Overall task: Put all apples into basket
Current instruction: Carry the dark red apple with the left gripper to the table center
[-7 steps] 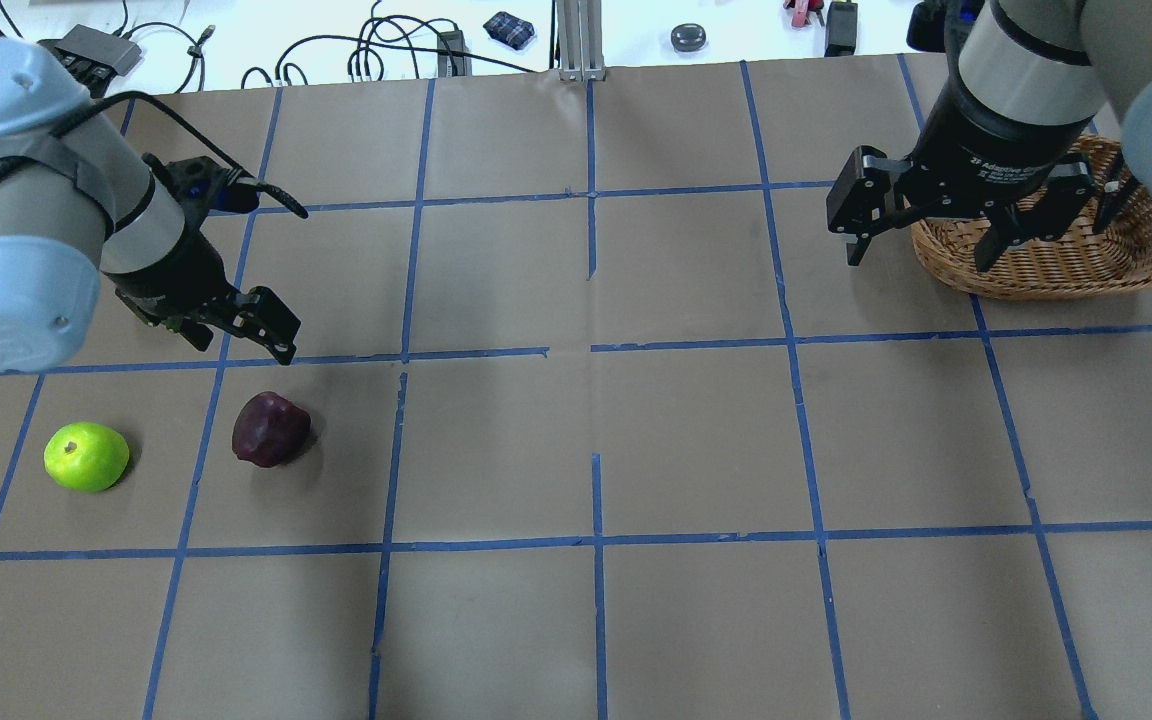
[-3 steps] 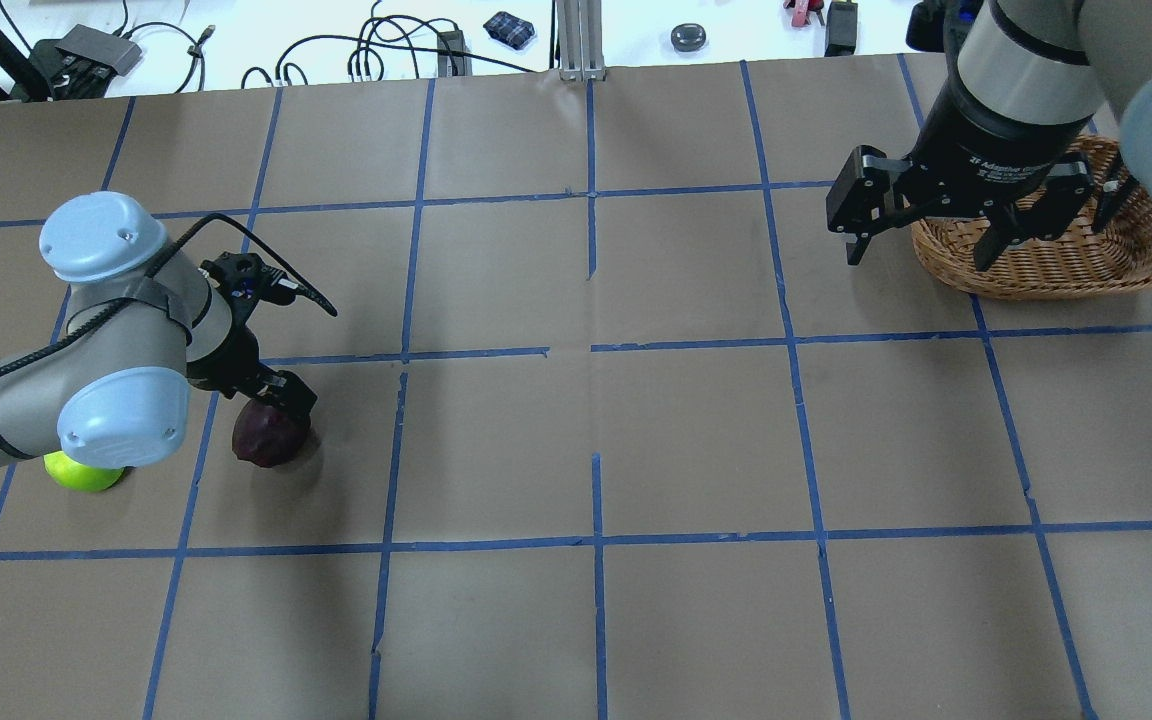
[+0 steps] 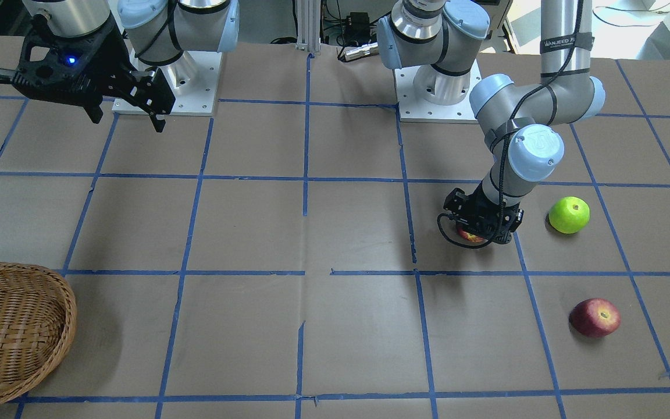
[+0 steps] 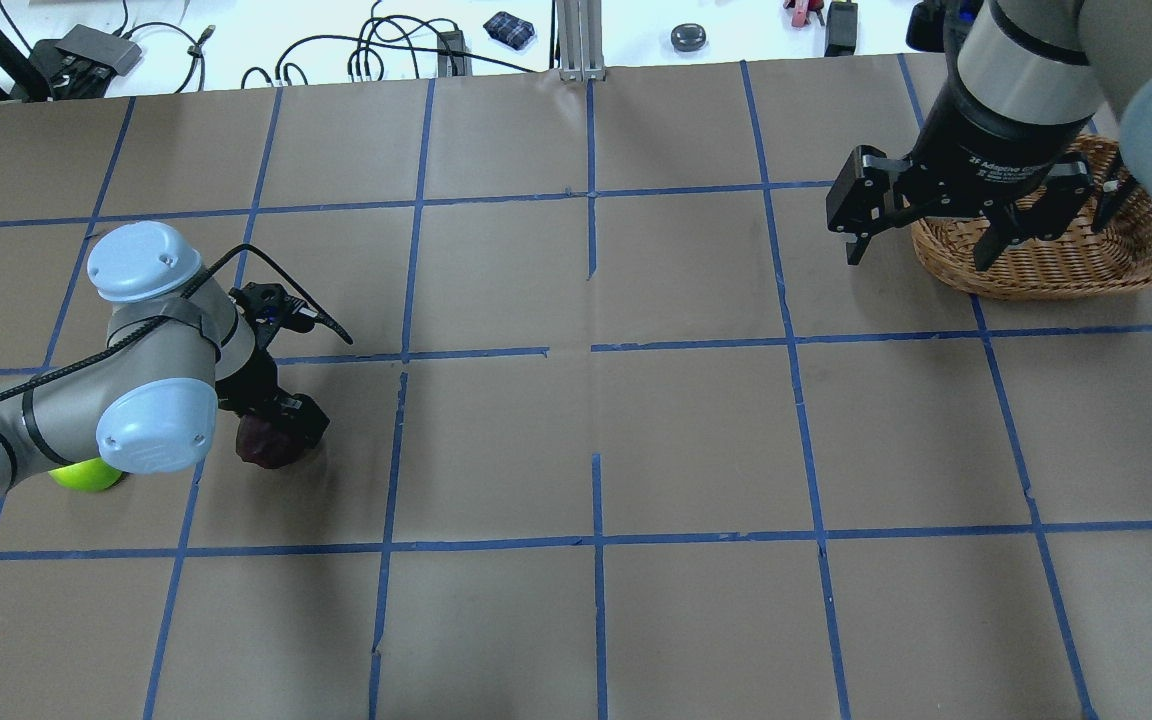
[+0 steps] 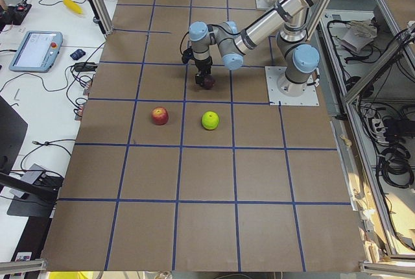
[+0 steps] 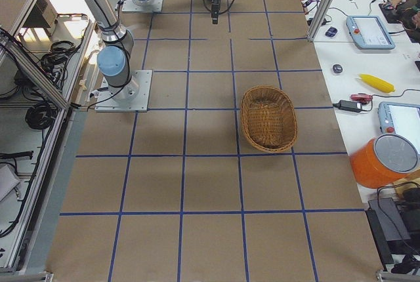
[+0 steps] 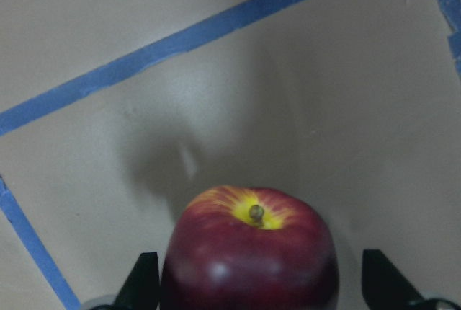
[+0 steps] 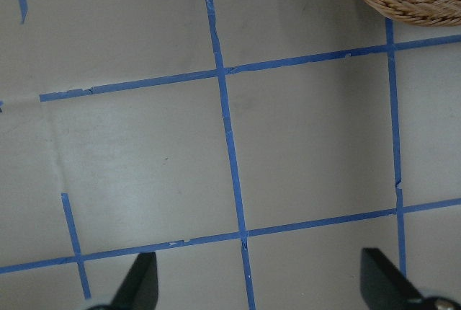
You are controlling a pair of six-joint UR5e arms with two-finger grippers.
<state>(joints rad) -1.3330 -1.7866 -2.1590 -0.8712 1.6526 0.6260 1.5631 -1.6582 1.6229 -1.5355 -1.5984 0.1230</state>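
Two grippers, both unclenched: left gripper (image 4: 281,430) astride dark red apple (image 7: 248,252); right gripper (image 4: 916,256) high above table (image 4: 696,430).

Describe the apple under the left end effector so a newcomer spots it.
Start at the robot's left arm, bent low over the brown gridded table. Its end effector straddles a dark red apple with a yellow stem end. The green apple and the other red apple lie uncovered.

The basket (image 6: 268,119) sits upright on the brown table (image 6: 210,190) (blue tape (image 6: 197,155) squares it off), its woven floor showing. Well beyond it hangs the right gripper (image 6: 216,8), pointing down, its fingers wide open.
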